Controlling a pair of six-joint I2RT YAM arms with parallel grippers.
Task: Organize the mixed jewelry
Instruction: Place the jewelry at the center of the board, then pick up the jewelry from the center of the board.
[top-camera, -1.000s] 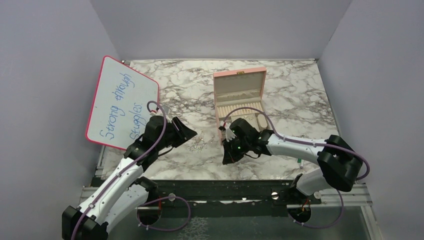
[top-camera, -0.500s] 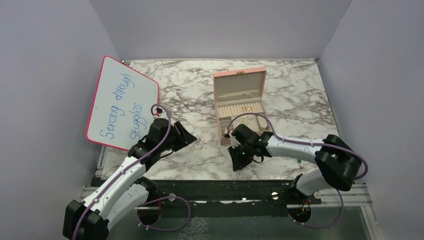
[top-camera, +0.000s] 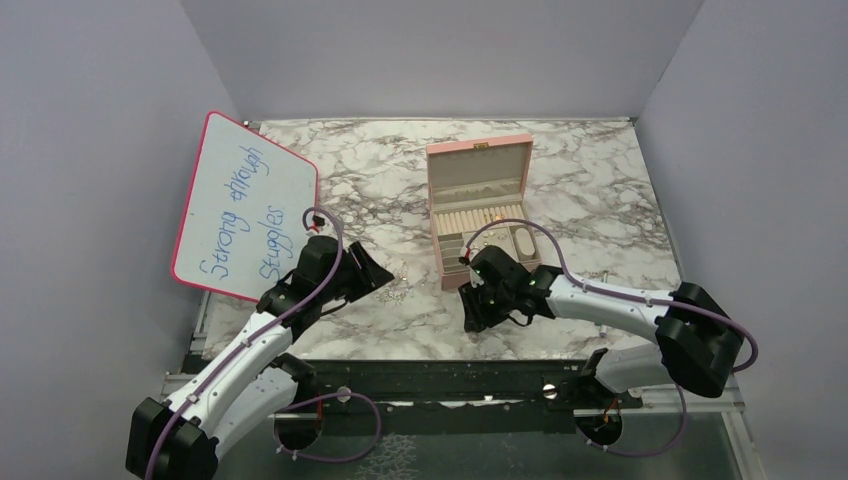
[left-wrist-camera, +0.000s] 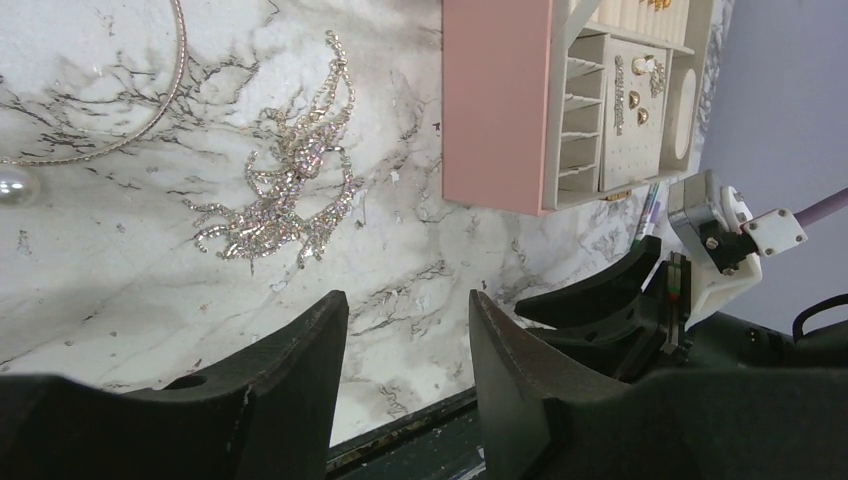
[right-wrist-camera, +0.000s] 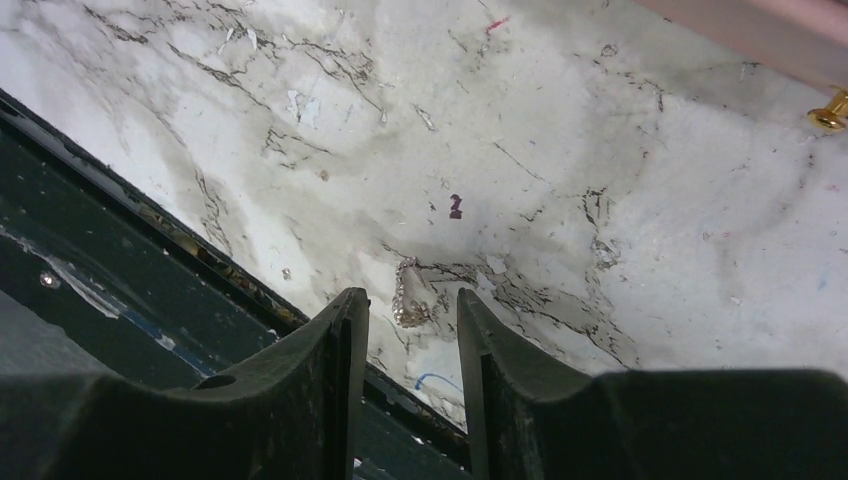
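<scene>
The pink box (top-camera: 478, 205) stands open at mid-table, with small gold earrings (left-wrist-camera: 632, 92) in its compartments. Left of it on the marble lie a sparkling rhinestone cluster (left-wrist-camera: 285, 190), a thin silver hoop (left-wrist-camera: 150, 110) and a pearl (left-wrist-camera: 15, 185). My left gripper (left-wrist-camera: 407, 300) hovers open near them, holding nothing. My right gripper (right-wrist-camera: 410, 296) is open low over the table's near edge. A small sparkly chain piece (right-wrist-camera: 405, 290) lies on the marble just beyond its fingertips, apart from both. A gold stud (right-wrist-camera: 828, 115) lies by the box's pink wall (right-wrist-camera: 760, 25).
A pink-framed whiteboard (top-camera: 245, 205) leans against the left wall. The black rail (top-camera: 440, 375) runs along the table's near edge, just under the right gripper. The right arm's fingers (left-wrist-camera: 600, 295) show at the right of the left wrist view.
The right gripper has opened from shut and moved a little to the right and lower, with the chain piece now lying on the marble. The left arm has barely shifted.
</scene>
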